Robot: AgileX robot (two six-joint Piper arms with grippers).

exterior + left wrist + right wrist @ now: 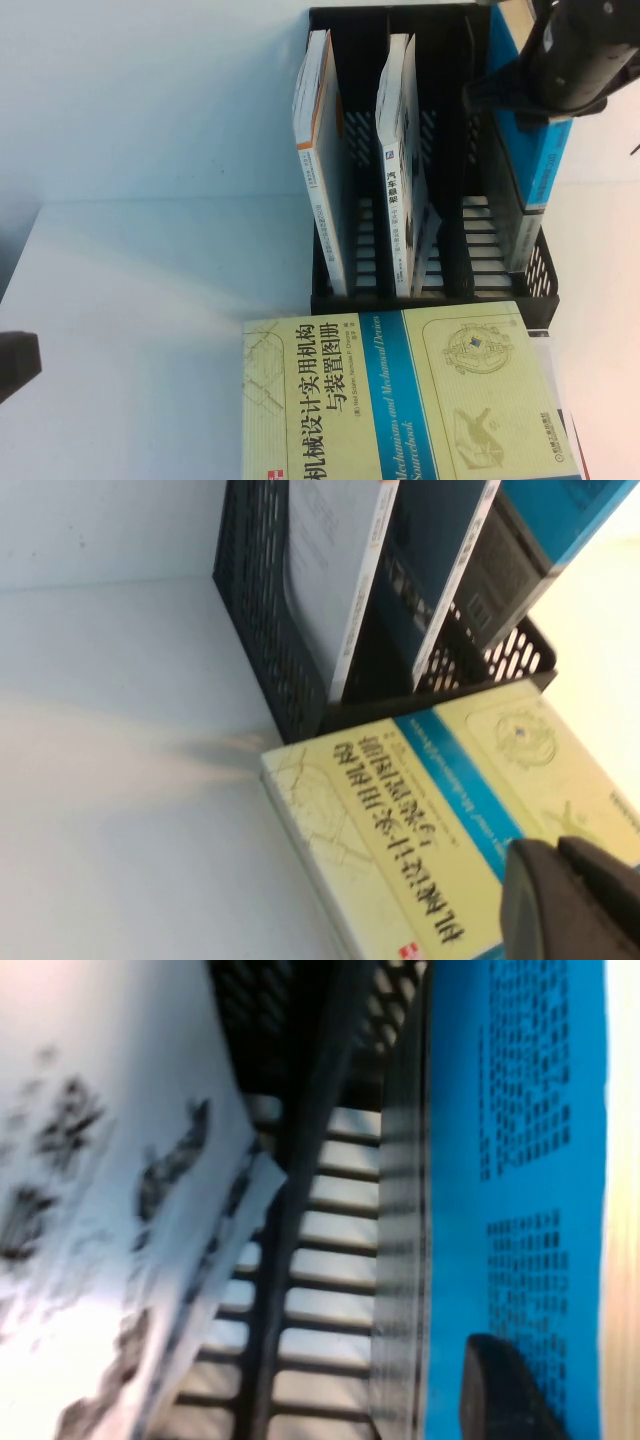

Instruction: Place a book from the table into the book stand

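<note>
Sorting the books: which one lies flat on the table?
The pale yellow-green book with the blue band, in front of the book stand; the others stand upright in the stand's compartments.

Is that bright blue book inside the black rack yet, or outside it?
Inside: the blue book stands upright in the book stand's rightmost compartment, right gripper at its top; left gripper is shut left of the yellow-green book.

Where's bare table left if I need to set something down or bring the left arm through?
Free: the broad white table left of the book stand and the yellow-green book, where the shut left gripper sits. Crowded: every stand compartment holds a book; the right gripper grips the blue book in the rightmost.
</note>
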